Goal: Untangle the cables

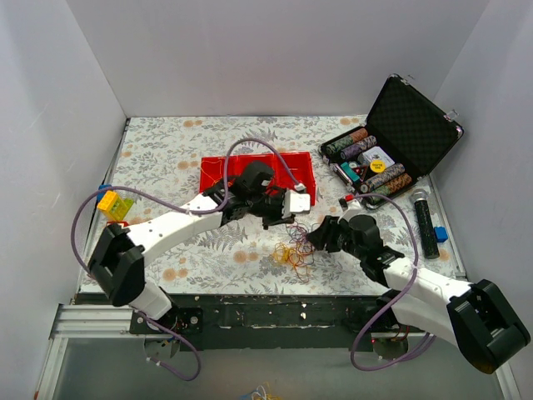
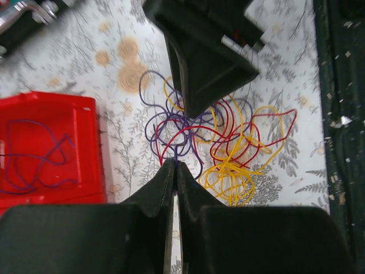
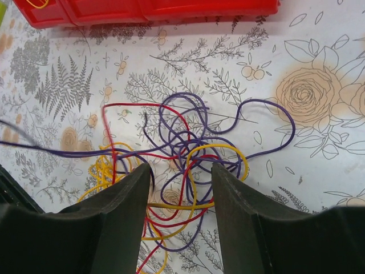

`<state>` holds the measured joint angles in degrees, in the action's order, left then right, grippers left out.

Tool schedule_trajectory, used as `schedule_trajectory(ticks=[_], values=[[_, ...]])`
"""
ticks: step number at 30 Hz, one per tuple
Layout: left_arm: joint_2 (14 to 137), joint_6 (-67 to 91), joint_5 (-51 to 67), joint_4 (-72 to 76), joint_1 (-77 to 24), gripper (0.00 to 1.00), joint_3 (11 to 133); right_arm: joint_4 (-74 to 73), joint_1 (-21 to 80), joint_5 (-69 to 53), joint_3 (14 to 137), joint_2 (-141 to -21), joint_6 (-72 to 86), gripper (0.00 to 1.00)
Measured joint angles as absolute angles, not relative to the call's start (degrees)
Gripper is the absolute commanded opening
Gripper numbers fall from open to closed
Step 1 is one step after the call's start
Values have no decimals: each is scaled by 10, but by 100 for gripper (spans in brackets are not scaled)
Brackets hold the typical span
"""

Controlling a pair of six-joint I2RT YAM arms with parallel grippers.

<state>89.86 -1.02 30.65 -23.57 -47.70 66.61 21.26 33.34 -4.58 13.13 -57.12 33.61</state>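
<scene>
The cables [image 1: 295, 252], a loose knot of hair-thin yellow, red and purple loops, lie on the flower-printed table cover [image 1: 166, 150] near its front edge, between the two arms' tips. The left gripper [image 2: 175, 166] reaches the knot from the far side; its fingers are pressed together, with a purple strand [image 2: 175, 153] running straight into the pinch. The right gripper [image 3: 181, 182] stands partly spread, one finger on each side of the tangle's red and yellow loops, gripping nothing that can be made out. Just behind the knot sits a red tray [image 1: 208, 167] with another purple wire lying inside. Further right, an open black case [image 1: 416, 117] holds rows of poker chips.
</scene>
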Motion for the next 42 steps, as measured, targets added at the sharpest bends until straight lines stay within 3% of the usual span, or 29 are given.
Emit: schedule_trajectory(ticks=[13,17,21,29,42], values=[[750,61,337,-287,-477,0,745,224,334,-44,96,-584,324,56],[740,76,331,-287,-477,0,752,187,334,-33,96,-529,303,64],[738,88,322,-287,-477,0,752,168,335,-38,99,-423,263,81],[737,108,308,-286,-478,0,771,250,351,-116,94,-292,189,87],[736,129,292,-283,-487,0,796,359,437,-121,139,-451,116,86]])
